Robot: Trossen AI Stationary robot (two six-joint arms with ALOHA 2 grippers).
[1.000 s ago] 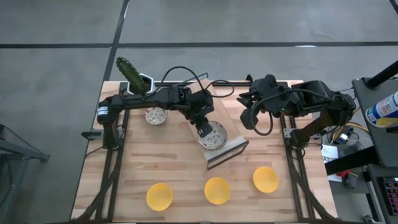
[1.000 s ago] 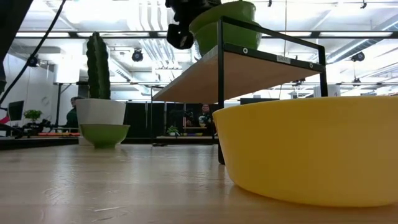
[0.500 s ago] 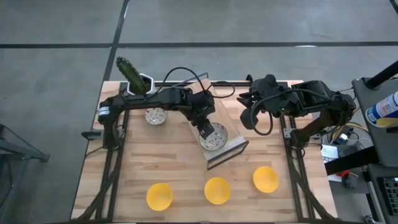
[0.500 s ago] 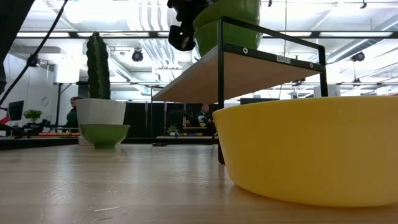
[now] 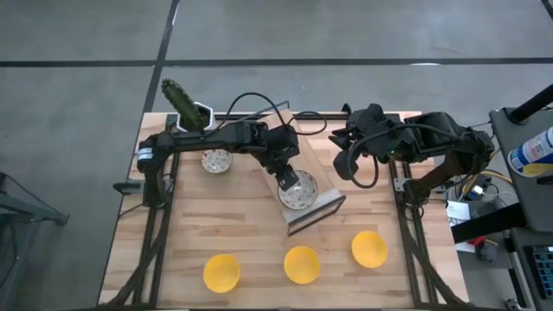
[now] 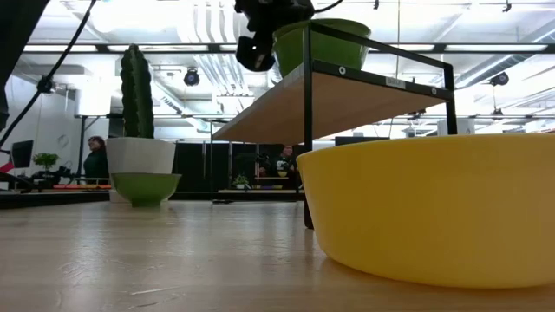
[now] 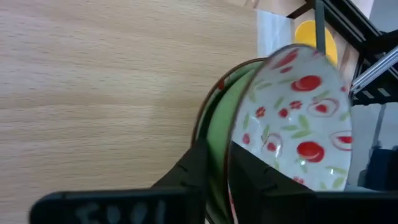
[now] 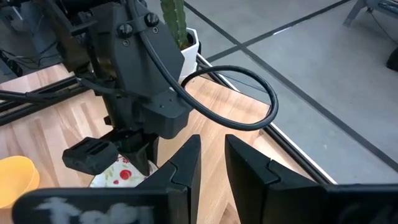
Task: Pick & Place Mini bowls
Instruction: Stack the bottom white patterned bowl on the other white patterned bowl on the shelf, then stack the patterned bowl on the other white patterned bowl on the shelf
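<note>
We see the left claw (image 5: 286, 179) letting go of the speckled bowl's (image 5: 299, 192) rim on the wooden shelf (image 5: 321, 206). It could tip off. The right claw (image 5: 349, 166) waits beside the shelf, slightly spread.

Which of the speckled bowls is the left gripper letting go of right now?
The speckled bowl on the wooden shelf at table centre: the left gripper is letting go of its rim. The other speckled bowl sits untouched near the cactus pot.
</note>
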